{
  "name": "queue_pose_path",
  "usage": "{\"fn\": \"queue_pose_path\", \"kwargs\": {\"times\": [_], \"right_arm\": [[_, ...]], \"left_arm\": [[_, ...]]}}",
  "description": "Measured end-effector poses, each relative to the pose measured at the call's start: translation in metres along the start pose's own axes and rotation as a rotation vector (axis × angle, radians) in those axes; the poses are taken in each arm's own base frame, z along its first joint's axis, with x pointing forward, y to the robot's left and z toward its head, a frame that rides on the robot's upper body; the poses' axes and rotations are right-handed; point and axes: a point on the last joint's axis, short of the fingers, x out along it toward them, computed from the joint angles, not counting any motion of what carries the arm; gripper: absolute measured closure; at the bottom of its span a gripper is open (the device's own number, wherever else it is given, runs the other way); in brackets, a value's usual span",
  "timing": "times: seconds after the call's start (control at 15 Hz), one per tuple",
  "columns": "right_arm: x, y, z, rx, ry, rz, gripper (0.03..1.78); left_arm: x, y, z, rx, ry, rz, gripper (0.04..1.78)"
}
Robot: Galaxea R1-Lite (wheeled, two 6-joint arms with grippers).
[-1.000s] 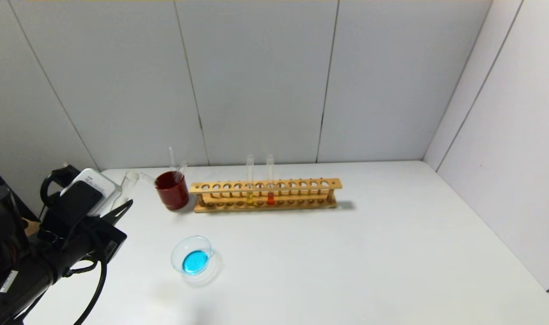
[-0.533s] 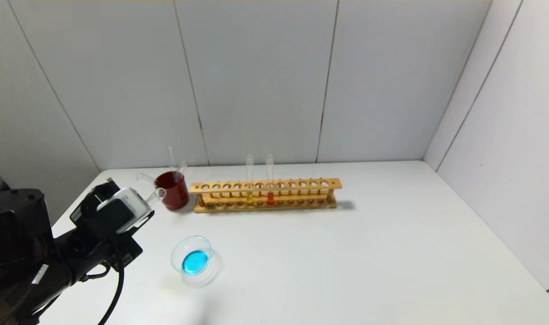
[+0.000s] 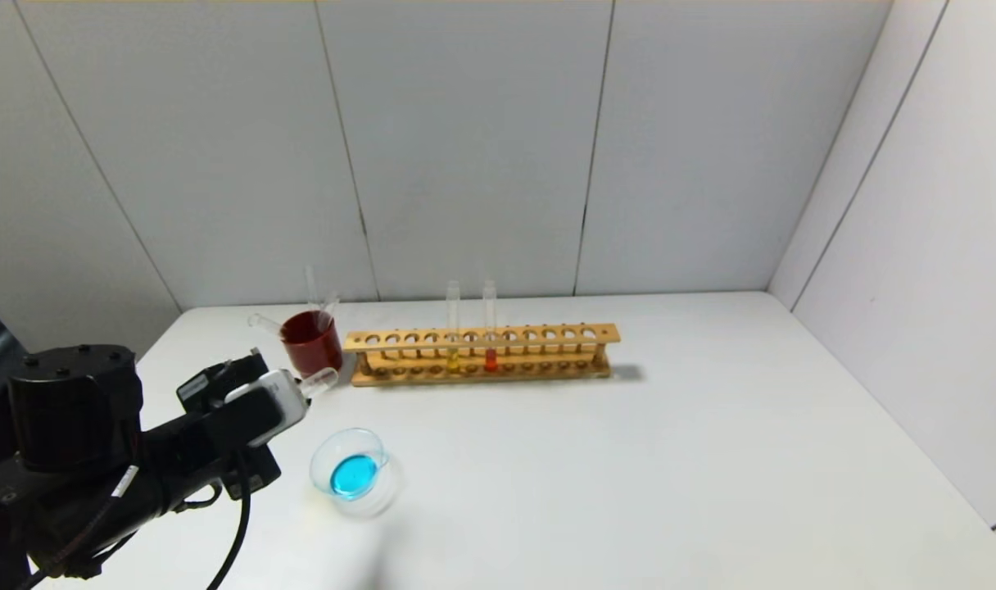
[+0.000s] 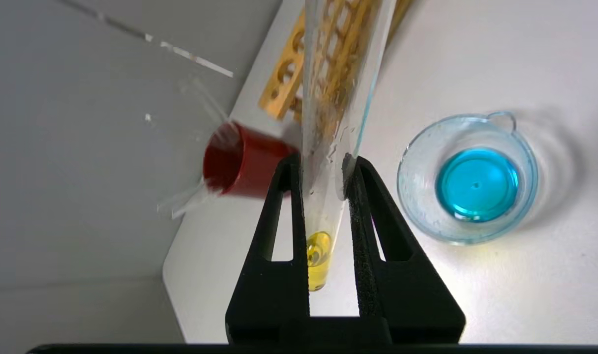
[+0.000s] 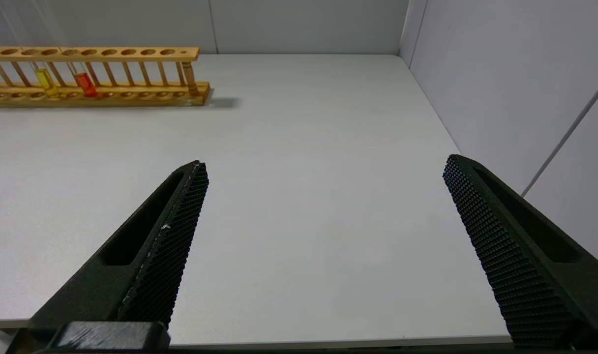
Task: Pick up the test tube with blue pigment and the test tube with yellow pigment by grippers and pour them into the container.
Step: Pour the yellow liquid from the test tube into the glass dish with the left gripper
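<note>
My left gripper [image 4: 321, 164] is shut on the test tube with yellow pigment [image 4: 328, 123]. The yellow liquid [image 4: 317, 260] sits at the tube's round end, between my fingers. In the head view the tube's open mouth [image 3: 321, 379] points right, just in front of the red cup and up-left of the container [image 3: 353, 473]. That container is a clear glass dish [image 4: 468, 177] with a pool of blue liquid in it. No test tube with blue pigment is in view. My right gripper [image 5: 323, 164] is open over bare table, far from all of this.
A wooden rack [image 3: 482, 354] stands at the back with another yellow tube [image 3: 453, 332] and a red-orange tube [image 3: 490, 328]. The dark red cup [image 3: 311, 344] left of it holds empty tubes. The walls close in behind and at the right.
My left arm has swung right and forward with the yellow tube, from beside the red cup to just left of the dish. The tube now lies flatter.
</note>
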Motion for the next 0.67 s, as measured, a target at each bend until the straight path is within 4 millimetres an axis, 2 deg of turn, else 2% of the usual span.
{"fn": "queue_pose_path", "kwargs": {"times": [0.47, 0.67], "right_arm": [[0.0, 0.0, 0.0, 0.0, 0.0, 0.0, 0.06], [0.0, 0.0, 0.0, 0.0, 0.0, 0.0, 0.06]], "left_arm": [[0.039, 0.015, -0.035, 0.225, -0.186, 0.105, 1.51], [0.046, 0.01, -0.039, 0.26, -0.201, 0.086, 1.51]]}}
